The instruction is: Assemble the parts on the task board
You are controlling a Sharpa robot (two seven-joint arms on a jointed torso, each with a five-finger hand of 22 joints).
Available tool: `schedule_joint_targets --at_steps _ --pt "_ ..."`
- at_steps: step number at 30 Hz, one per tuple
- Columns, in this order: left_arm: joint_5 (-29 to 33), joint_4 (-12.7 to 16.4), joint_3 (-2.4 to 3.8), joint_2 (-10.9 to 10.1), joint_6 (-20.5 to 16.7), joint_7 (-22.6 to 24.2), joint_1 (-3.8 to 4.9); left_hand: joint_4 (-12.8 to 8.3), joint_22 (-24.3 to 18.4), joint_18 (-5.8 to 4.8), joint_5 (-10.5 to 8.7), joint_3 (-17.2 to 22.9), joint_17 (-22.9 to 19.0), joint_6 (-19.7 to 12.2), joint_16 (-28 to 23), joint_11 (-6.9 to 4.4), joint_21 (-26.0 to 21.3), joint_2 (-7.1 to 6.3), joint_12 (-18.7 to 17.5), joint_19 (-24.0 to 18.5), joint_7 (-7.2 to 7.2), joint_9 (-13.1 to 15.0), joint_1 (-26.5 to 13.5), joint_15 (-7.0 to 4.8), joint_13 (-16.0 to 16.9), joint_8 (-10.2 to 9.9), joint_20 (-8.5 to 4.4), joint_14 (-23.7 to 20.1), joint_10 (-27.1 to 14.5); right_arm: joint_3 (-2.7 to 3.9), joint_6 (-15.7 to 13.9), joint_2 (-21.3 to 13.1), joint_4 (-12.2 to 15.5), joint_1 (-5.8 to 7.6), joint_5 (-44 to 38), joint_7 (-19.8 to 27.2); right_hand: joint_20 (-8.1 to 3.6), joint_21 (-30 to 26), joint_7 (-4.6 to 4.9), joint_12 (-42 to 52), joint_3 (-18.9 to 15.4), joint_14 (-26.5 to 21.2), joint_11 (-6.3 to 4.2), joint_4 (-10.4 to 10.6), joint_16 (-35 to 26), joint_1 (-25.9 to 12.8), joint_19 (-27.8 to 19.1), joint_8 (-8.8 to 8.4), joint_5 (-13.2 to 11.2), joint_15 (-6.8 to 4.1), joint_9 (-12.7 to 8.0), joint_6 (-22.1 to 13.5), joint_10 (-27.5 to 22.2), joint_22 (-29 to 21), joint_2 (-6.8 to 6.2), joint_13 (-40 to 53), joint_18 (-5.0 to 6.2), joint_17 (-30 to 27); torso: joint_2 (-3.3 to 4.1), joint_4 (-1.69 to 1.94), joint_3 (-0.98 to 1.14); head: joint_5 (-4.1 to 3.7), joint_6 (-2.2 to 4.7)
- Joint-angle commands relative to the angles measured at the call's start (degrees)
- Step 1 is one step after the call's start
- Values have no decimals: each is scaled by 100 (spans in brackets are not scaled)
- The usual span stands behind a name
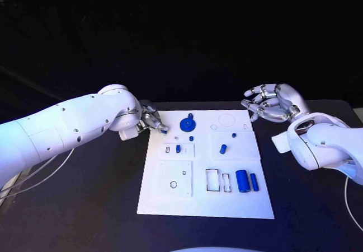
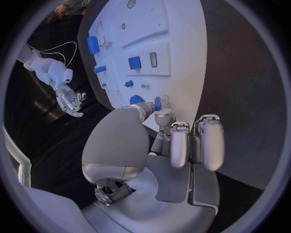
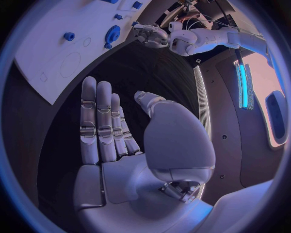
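Where the white rectangular task board point(image 1: 206, 206) comes nearest the robot, its surface is bare; a little farther in, toward its right edge, two blue cylindrical parts point(image 1: 242, 181) lie side by side next to two narrow rectangular cutouts, with a raised white plate to their left. Past these, small blue block parts point(image 1: 222, 149) stand near the middle of the board. At the far end sits a blue round gear-like part point(image 1: 187, 124). The left robot hand point(image 1: 153, 121) rests at the board's far left corner, fingers curled; it pinches a small blue part at its fingertips. The right robot hand point(image 1: 267, 105) hovers off the board's far right corner, fingers spread and holding nothing. The black table point(image 1: 89, 220) carries the board at its middle; beyond its far edge the room is dark.
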Motion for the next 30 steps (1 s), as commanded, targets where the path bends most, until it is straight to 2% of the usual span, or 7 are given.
schedule_joint_targets --at_steps 1,6,11,14,17,24,30 --pt "357 290 4 -153 -285 50 -1 -685 187 28 1 731 1509 -22 36 1 -15 -66 26 10 -33 373 -107 -46 18 210 -13 610 39 -2 32 -3 -1 -8 -24 35 -1 -33 23 38 4 46 4 25 -20 0 50 36 20 3 -6 6 -35 -10 59 -5 24 5 -5 8 5 7 4" --pt "290 718 3 -405 -449 59 -42 -757 192 28 5 881 1509 -26 36 -11 -15 -135 51 14 -45 400 -173 -58 38 274 -23 610 65 -3 37 -3 -1 -17 -23 33 -2 -39 24 43 3 50 5 30 -29 0 56 39 32 4 -7 4 -37 -19 66 -11 24 12 -2 21 5 21 8" --pt "-119 1170 0 -636 -637 73 -157 -779 200 26 4 964 1509 -14 36 -18 -12 -171 90 18 -54 414 -236 -64 85 315 -28 610 102 -4 39 0 2 -22 -23 34 -2 -39 24 43 3 50 5 30 -29 0 56 39 32 4 -7 4 -37 -19 66 -11 24 12 7 11 -10 11 -2" --pt "-335 1363 -1 -737 -705 74 -219 -822 244 17 4 1053 1509 6 36 -35 11 -215 149 40 -71 429 -284 -81 150 365 -41 610 158 -4 40 4 4 -26 -24 38 -2 -39 24 43 3 50 5 30 -29 0 56 39 32 4 -7 4 -37 -19 66 -11 24 12 0 0 -8 20 -5" --pt "-468 1488 -3 -802 -721 72 -269 -833 259 14 -2 1104 1509 32 36 -47 18 -237 220 47 -86 445 -339 -91 236 412 -51 610 219 -5 38 4 6 -29 -24 41 -2 -39 24 43 3 50 5 30 -29 0 56 39 32 4 -7 4 -37 -19 66 -11 24 12 1 3 -4 22 -11" --pt "-728 1656 -13 -863 -737 53 -402 -842 263 14 -6 1173 1509 74 36 -72 19 -264 320 50 -115 479 -427 -111 360 508 -67 610 296 -5 31 9 3 -37 -37 26 -1 -51 24 29 -2 52 7 39 -49 -6 64 46 50 5 -9 4 -57 -36 68 -33 23 25 4 5 -14 26 -9" --pt "-859 1714 -17 -846 -741 38 -448 -849 273 12 -7 1201 1509 88 36 -83 23 -274 361 54 -129 494 -461 -121 409 550 -75 610 326 -5 27 16 3 -42 -41 27 -1 -54 24 22 -4 51 7 42 -56 -8 66 47 54 6 -11 4 -62 -40 68 -41 23 28 8 -1 -7 46 -9"
